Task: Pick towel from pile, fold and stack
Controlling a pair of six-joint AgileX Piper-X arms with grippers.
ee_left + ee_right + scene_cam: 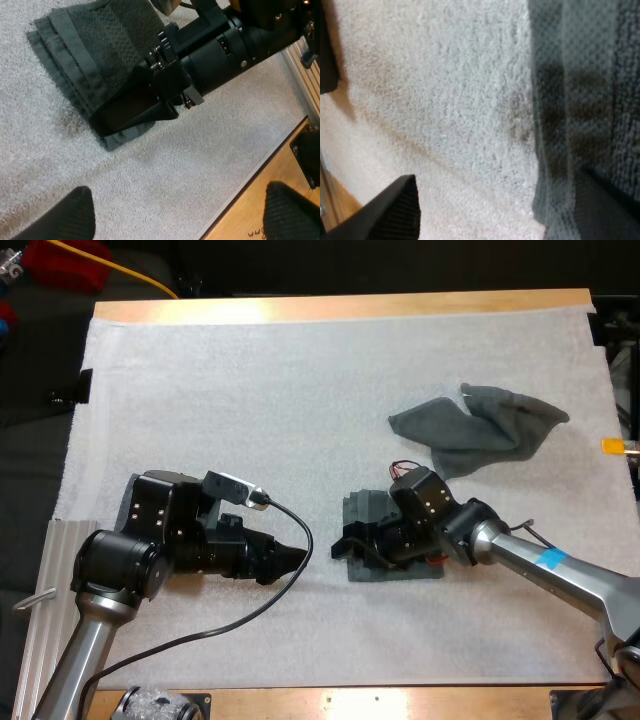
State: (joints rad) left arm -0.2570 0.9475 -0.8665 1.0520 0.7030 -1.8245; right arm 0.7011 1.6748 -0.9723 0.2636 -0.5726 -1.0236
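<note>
Three dark grey-green towels lay on the white mat in the high view. A crumpled towel sat toward the far right and a folded towel near the middle, close to it. My right gripper rested at the folded towel's left edge, with my right arm lying across the towel. My left gripper pointed toward it from the left, near but not touching, over bare mat. A patch of dark grey-green cloth showed beneath my left arm, mostly hidden.

From the left wrist, my left gripper stood open, its two fingers wide apart above bare mat and clear of everything. Beyond them the folded towel lay flat in layers, with my right gripper down on its near corner. The wooden table showed just past the mat's edge.

From the right wrist, my right gripper was open and gripping nothing. One finger sat over bare mat and the other at the folded towel, whose edge lay between them.
</note>
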